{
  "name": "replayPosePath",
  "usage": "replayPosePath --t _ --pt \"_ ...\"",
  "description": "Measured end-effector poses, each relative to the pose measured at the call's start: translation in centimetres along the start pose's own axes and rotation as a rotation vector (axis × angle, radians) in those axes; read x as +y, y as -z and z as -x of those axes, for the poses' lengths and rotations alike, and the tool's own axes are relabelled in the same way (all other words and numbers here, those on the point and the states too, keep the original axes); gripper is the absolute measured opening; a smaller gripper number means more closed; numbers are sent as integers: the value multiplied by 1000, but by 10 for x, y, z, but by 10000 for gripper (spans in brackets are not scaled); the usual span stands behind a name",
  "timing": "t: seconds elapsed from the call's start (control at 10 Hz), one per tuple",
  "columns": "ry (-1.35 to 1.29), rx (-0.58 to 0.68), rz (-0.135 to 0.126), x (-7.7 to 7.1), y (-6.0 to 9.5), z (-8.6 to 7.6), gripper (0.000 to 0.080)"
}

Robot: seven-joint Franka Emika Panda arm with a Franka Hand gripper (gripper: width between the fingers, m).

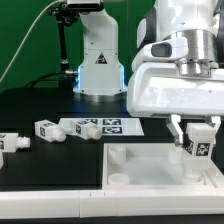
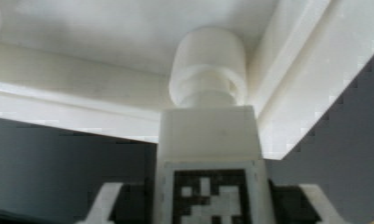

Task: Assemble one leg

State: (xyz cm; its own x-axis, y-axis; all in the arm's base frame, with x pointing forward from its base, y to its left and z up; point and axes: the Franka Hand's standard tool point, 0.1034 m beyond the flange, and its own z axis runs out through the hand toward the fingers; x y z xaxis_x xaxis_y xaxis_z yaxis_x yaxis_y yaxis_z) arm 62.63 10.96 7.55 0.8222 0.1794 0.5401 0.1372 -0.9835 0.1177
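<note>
**Leg (image 1: 200, 148) clamped above tabletop (image 1: 140, 182) corner**

Starting at the exterior view's left: three spare legs, loose on the black table (image 1: 40, 105), apparently parked until needed. Next, the marker board (image 1: 95, 127), lying flat. Then the tabletop, laid flat with round recesses upward, probably to receive pegs. At the exterior view's right, held upright by the gripper (image 1: 198, 142), fingers shut narrowly on the tagged body, peg end downward over the tabletop's corner, likely lined up for insertion; contact impossible to judge. Looks white and square-sectioned, bears black-and-white tags (image 2: 210, 195) on at least two sides, narrows to a round peg (image 2: 212, 65).
</note>
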Motion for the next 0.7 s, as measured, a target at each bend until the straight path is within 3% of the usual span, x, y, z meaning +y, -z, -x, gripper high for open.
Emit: replayPosePath --t 0.7 --pt "14 -1 8 6 -6 6 287"
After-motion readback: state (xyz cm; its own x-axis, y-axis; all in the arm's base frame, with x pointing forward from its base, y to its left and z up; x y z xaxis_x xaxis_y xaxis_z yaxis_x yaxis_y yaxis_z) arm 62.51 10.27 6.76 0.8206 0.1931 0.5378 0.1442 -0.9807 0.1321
